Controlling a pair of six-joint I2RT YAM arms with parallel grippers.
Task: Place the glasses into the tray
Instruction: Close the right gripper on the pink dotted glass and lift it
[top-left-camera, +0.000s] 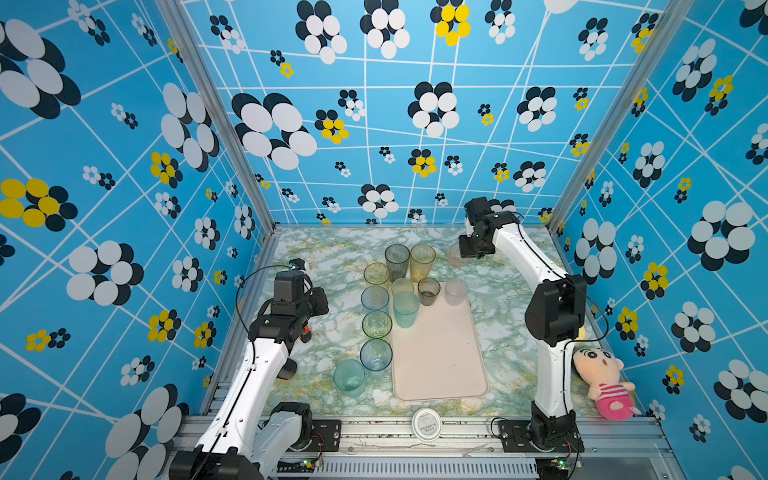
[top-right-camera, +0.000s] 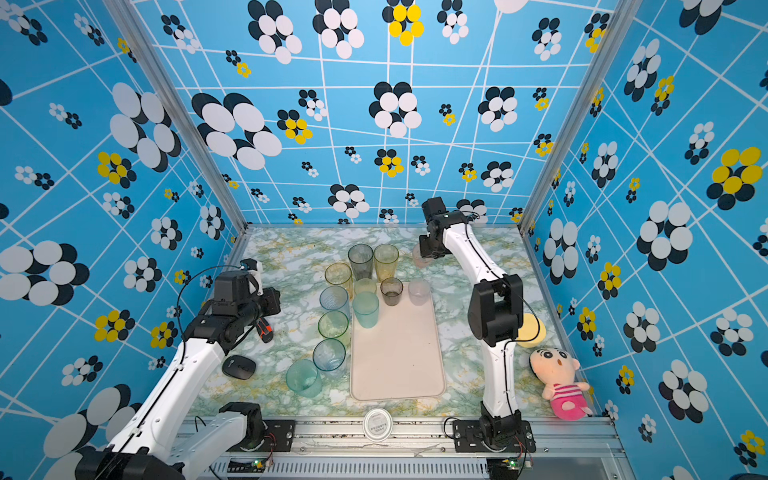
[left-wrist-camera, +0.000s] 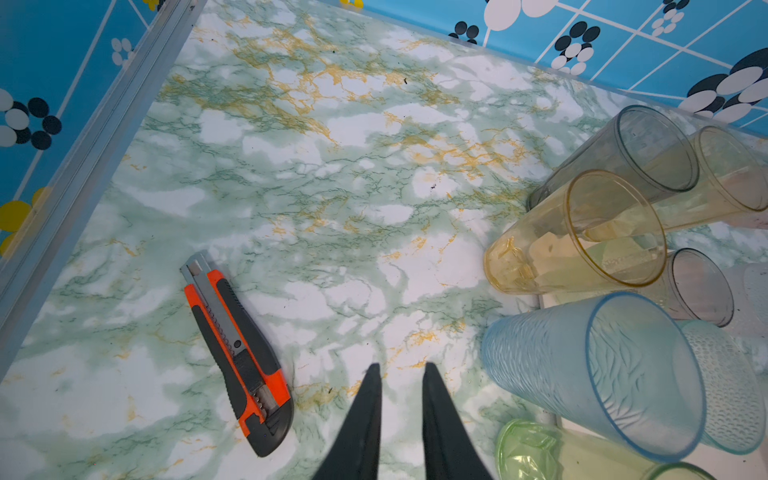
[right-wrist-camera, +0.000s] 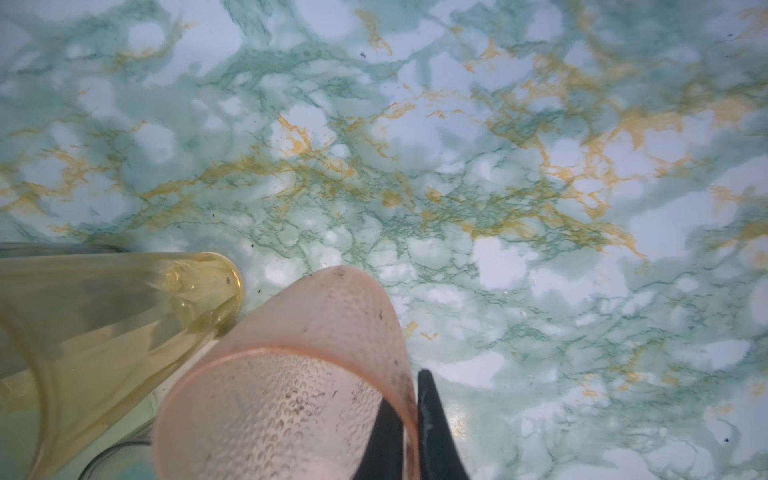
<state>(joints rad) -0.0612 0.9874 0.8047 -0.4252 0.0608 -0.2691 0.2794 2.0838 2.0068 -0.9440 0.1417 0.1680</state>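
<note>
right claw (right-wrist-camera: 409, 399) pinching pink cup (right-wrist-camera: 291, 374) at rim, one finger inside. light thin plastic, probably slick. left claw (left-wrist-camera: 401, 370) narrow, looks empty.

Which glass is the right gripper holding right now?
The pink tumbler, off the tray beside the tall amber glass. It alone has the right gripper shut on its wall, one finger inside, one outside.

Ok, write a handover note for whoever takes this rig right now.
Right tool shut on the pink tumbler's wall, beyond the tray's far end.
Left tool open, empty, near the utility knife.
Done: teal tumbler, short smoky tumbler, clear tumbler at the tray's far end; pale yellow one unclear.
Left: pink one, tall grey tumbler, tall amber tumbler behind, five tumblers along the tray's left side.
</note>
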